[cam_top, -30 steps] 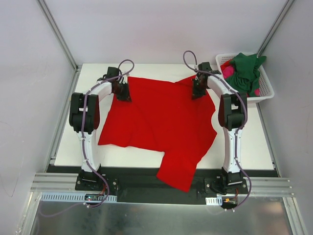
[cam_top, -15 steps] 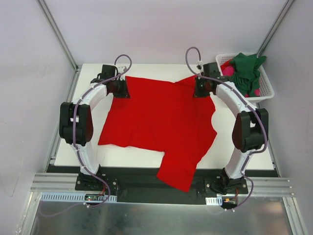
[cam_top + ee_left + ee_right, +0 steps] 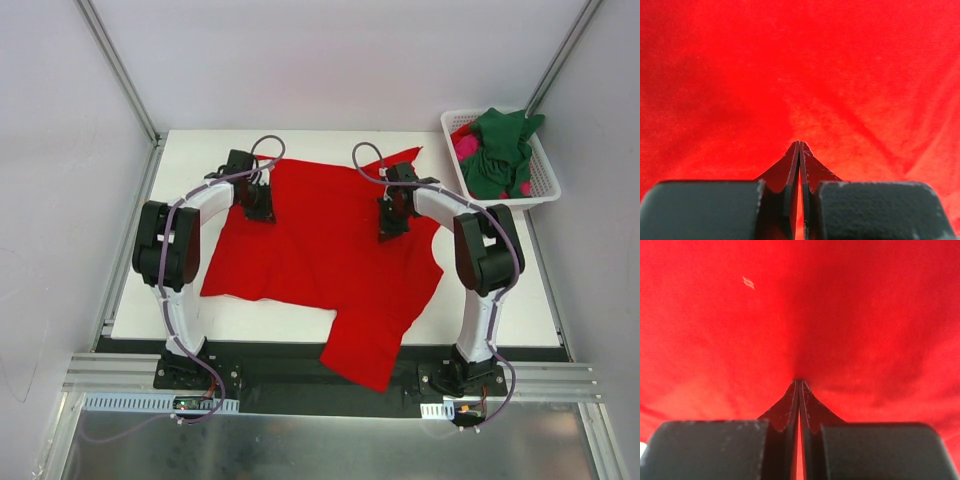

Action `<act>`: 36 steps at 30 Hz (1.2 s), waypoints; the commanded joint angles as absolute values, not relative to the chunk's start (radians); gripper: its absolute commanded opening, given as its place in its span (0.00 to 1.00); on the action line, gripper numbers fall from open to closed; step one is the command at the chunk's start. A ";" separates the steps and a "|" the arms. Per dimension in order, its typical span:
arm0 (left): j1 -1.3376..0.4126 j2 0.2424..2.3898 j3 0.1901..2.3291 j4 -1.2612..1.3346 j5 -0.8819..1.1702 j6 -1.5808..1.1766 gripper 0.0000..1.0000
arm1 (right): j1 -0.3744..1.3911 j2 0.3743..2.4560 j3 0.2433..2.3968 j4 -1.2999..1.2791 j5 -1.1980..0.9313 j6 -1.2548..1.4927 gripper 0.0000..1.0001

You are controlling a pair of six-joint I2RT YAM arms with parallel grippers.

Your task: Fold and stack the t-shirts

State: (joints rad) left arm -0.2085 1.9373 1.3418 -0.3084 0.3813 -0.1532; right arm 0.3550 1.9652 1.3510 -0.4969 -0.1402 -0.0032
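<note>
Left pincer [image 3: 799, 144] and right pincer [image 3: 799, 382] are pressed together, tips on the red t-shirt [image 3: 330, 250]. At 2 o'clock, the green t-shirt [image 3: 500, 150] hides most of the pink t-shirt [image 3: 466, 147].

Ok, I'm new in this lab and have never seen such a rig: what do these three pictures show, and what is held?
Two robot arms stand at the near edge of a white table, each ending in a two-finger gripper. One picture looks down from above; the other two come from wrist cameras, the dark shapes being each gripper's own fingers. A red t-shirt lies spread on it, one part hanging over the near edge. The left gripper and the right gripper are shut, neither holding anything. A basket at the far right holds a green t-shirt and a pink t-shirt.
</note>
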 commanded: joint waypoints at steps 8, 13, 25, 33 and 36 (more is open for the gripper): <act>-0.202 2.082 1.460 -0.330 0.359 -0.183 0.00 | 0.351 2.143 1.560 -0.598 -0.129 -0.018 0.01; -0.192 2.143 1.517 -0.344 0.361 -0.183 0.00 | 0.347 2.195 1.634 -0.624 -0.117 -0.031 0.02; -0.110 2.168 1.575 -0.371 0.370 -0.230 0.00 | 0.292 2.249 1.802 -0.698 -0.058 -0.034 0.01; -0.077 2.141 1.566 -0.382 0.365 -0.227 0.00 | 0.238 2.292 1.910 -0.747 -0.034 -0.049 0.01; -0.072 2.141 1.562 -0.382 0.368 -0.229 0.00 | 0.222 2.307 1.947 -0.755 -0.031 -0.061 0.01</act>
